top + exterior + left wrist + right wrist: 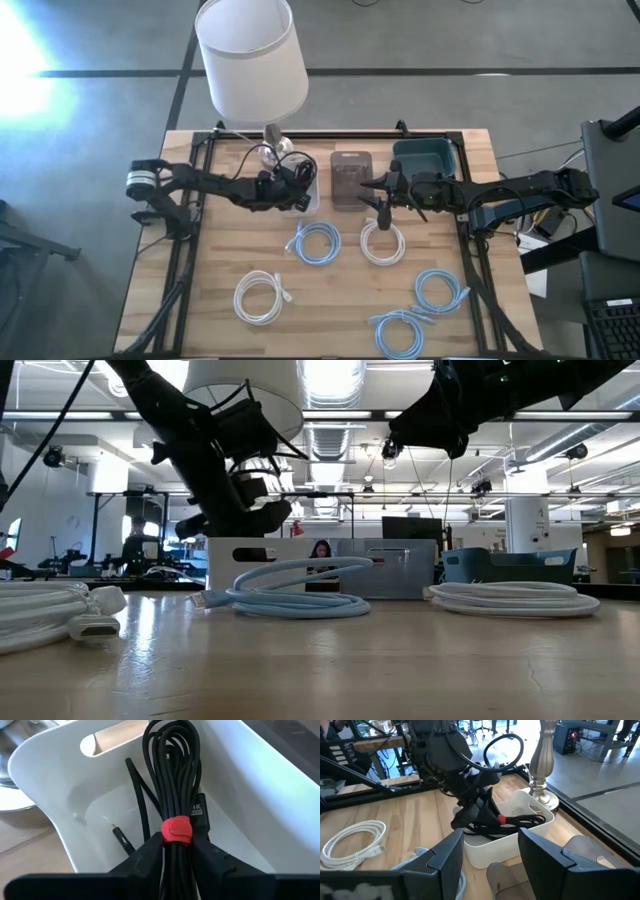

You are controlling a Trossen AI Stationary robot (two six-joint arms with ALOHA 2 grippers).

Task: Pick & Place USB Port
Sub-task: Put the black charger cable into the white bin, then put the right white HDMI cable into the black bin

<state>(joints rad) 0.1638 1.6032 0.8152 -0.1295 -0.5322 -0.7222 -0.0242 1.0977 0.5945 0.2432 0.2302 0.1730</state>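
Note:
A black cable bundle (172, 775) tied with a red strap lies in the white bin (303, 203) at the foot of the lamp. My left gripper (288, 186) reaches in from the table's left and is shut on the bundle; it also shows in the right wrist view (479, 812). One loose plug end (120, 837) lies on the bin's floor. My right gripper (376, 196) hangs open and empty over the table's middle, between the grey bin (350, 178) and a white cable coil (383, 243). My left gripper pinches the black bundle between its two fingers at the red strap (176, 830). The fingers (145, 857) slant down into the bin from the table's left, one on each side of the bundle. The bundle's looped end (170, 740) reaches toward the bin's handle slot.
A lamp (250, 55) with a white shade stands behind the white bin. A teal bin (425, 160) sits at the far right. A light blue coil (316, 243), two white coils (262, 297) and two more blue coils (440, 290) lie on the near half.

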